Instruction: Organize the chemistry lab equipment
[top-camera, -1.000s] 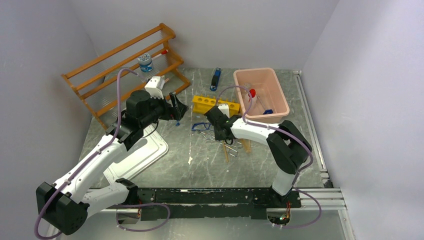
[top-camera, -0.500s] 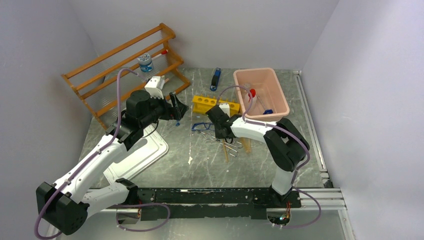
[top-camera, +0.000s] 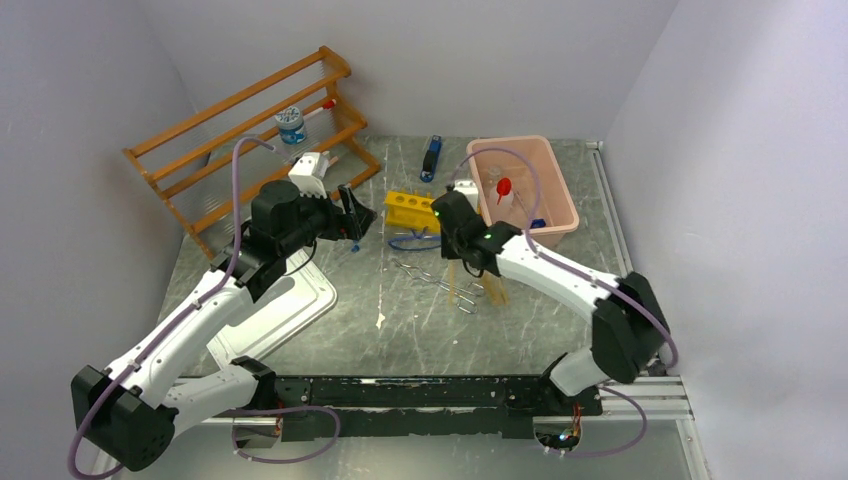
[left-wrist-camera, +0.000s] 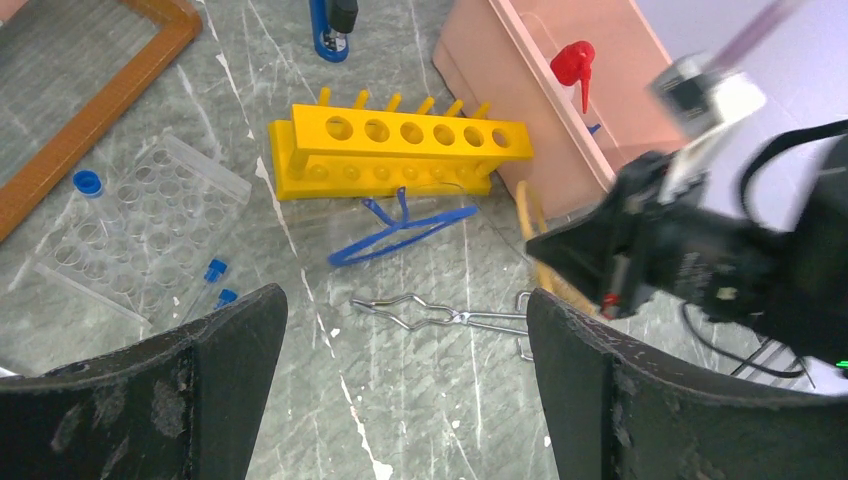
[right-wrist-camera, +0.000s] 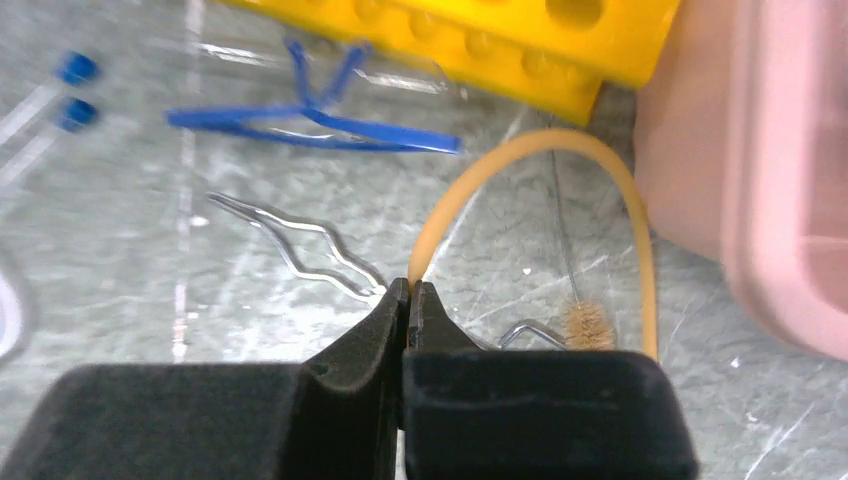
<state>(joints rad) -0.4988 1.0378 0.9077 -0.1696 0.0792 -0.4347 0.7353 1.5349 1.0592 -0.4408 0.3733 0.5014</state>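
The right gripper (right-wrist-camera: 410, 300) pinches one end of the yellowish tubing (right-wrist-camera: 560, 145), which arches beside the pink bin (top-camera: 520, 142). The left gripper (left-wrist-camera: 405, 330) hangs wide open and empty. The red-capped squeeze bottle (top-camera: 503, 190) and a small blue object are binned; the goggles (left-wrist-camera: 400, 228), metal tongs (left-wrist-camera: 440, 315) and blue-capped tubes (left-wrist-camera: 215, 280) lie loose.

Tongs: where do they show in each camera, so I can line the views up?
Top external: the tongs lie near the table's centre, just below the yellow rack.
Left wrist: low centre, below the rack and the blue goggles.
Right wrist: left of centre, with the rack along the top edge.
Shared landmark: the yellow rack.
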